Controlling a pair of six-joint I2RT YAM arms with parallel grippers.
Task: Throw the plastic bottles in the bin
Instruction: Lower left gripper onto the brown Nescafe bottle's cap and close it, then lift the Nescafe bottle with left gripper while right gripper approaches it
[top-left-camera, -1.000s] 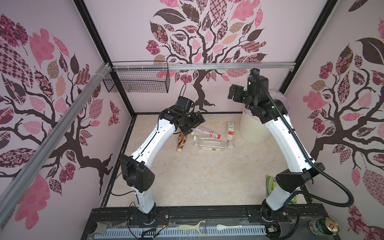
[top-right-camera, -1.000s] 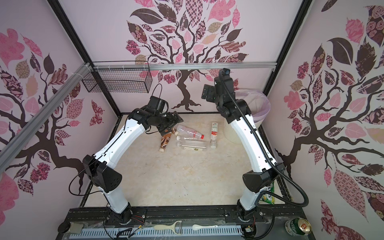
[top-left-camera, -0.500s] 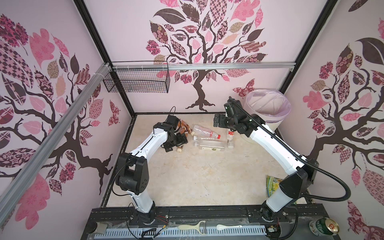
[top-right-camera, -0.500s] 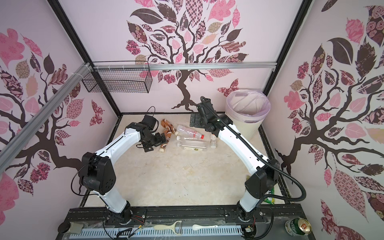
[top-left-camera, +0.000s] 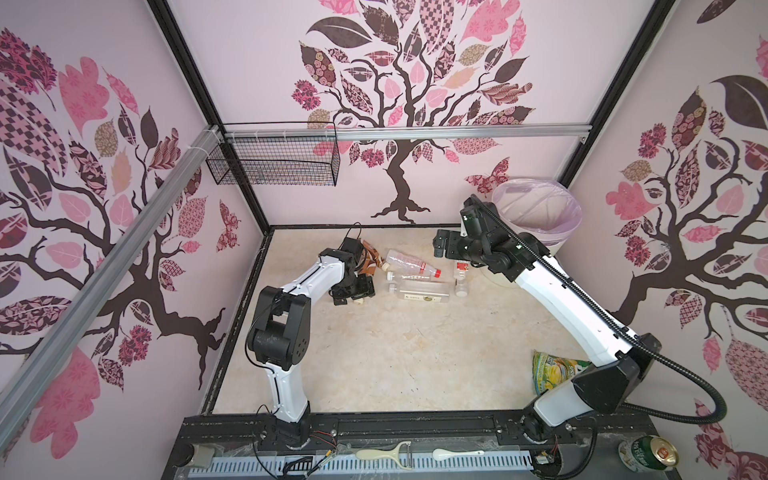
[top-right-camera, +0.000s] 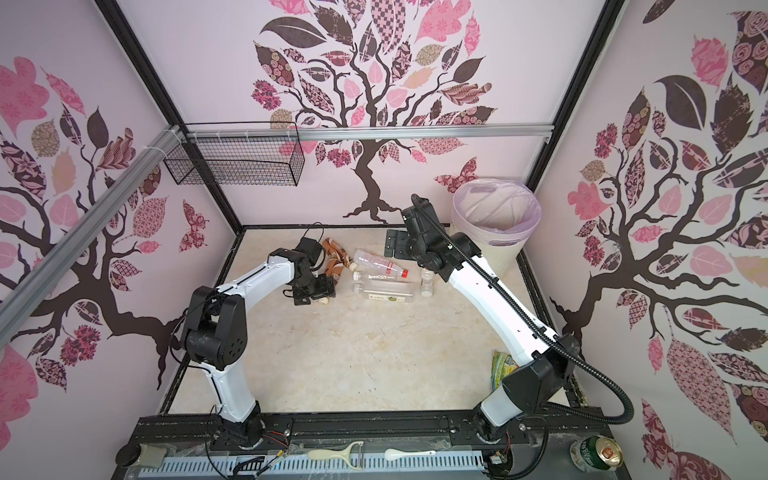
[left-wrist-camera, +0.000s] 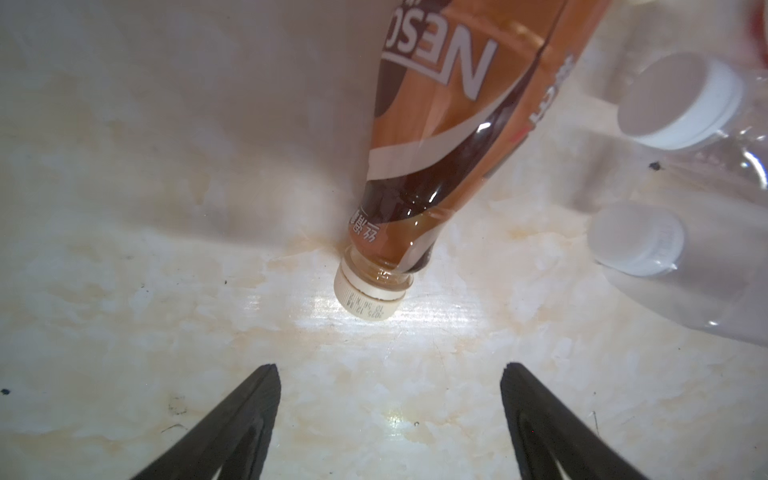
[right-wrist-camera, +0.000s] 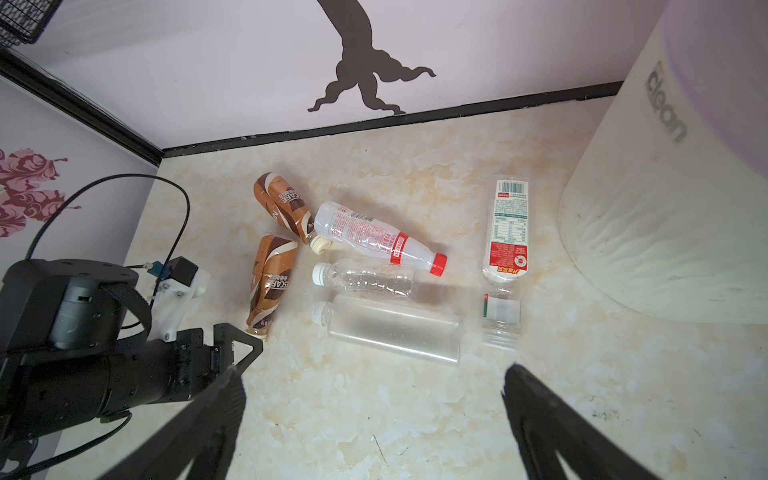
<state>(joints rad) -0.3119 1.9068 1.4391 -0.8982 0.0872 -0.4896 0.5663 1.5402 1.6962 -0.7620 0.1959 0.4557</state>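
- The left gripper (left-wrist-camera: 390, 368) sits low over the floor (left-wrist-camera: 124, 291) at far left, jaws apart and empty, the cap of a brown-wrapped bottle (left-wrist-camera: 436, 124) just ahead.
- A second brown bottle (right-wrist-camera: 282, 205) lies farther back, against a red-capped clear bottle (right-wrist-camera: 374, 237).
- The right gripper (right-wrist-camera: 374, 374) hangs above the cluster, jaws wide, holding nothing.
- A red-labelled bottle (right-wrist-camera: 509, 232) lies near the bin (top-right-camera: 505, 257), which stands in the far right corner.
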